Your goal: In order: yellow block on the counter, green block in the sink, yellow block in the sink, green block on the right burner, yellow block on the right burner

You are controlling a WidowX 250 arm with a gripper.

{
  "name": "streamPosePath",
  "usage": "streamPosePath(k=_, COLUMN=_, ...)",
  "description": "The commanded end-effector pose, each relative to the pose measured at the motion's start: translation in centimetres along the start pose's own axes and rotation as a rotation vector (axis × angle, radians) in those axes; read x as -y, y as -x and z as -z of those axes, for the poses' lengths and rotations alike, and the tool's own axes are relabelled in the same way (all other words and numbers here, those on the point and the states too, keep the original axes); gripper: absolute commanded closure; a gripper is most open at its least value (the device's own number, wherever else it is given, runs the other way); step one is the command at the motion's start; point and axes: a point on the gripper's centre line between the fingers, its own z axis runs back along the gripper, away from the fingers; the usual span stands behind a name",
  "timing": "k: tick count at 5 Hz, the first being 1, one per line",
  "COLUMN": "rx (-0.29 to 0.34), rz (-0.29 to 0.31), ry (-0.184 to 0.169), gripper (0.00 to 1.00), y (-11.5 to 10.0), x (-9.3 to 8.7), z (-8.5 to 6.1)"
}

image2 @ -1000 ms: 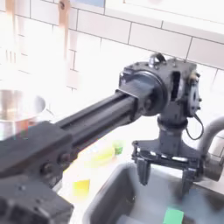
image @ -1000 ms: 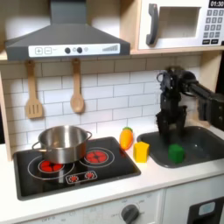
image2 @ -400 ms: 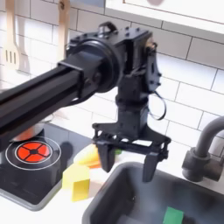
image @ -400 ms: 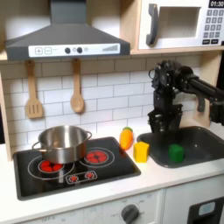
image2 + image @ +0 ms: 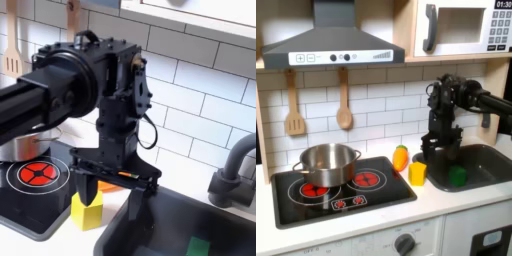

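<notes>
Green block (image 5: 458, 176) sits in the sink (image 5: 488, 163), so the released, empty hand (image 5: 108, 193) beside the yellow block (image 5: 87, 211) looks set to drop and grab it.

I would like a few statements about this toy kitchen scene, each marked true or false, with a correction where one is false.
1. The green block lies in the sink. True.
2. The yellow block sits on the right burner. False: in the first exterior view it stands on the counter, between the cooktop and the sink.
3. The gripper is open and holds nothing. True: in the second exterior view its fingers are spread beside the yellow block.
4. The steel pot stands in the sink. False: it stands on the cooktop's left burner in the first exterior view.
5. Two wooden utensils hang on the tiled wall. True.
</notes>
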Motion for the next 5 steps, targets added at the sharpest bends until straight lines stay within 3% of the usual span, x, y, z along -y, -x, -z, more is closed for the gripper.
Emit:
streamPosePath(k=1, rx=0.017, rz=-0.079, ry=-0.035, gripper=0.00, y=-0.2, x=0.0, z=-0.3)
streamPosePath(k=2, rx=0.052, rz=-0.132, ry=-0.031, gripper=0.00, y=-1.3, x=-0.5, z=-0.4)
streamPosePath(k=3, rx=0.130, rz=-0.265, ry=-0.102, gripper=0.00, y=-2.8, x=0.5, z=0.2)
streamPosePath(k=4, rx=0.118, rz=-0.306, ry=-0.121, gripper=0.00, y=-3.7, x=1.4, z=0.5)
streamPosePath(k=5, rx=0.119, rz=-0.395, ry=-0.153, gripper=0.00, y=-4.3, x=1.6, z=0.9)
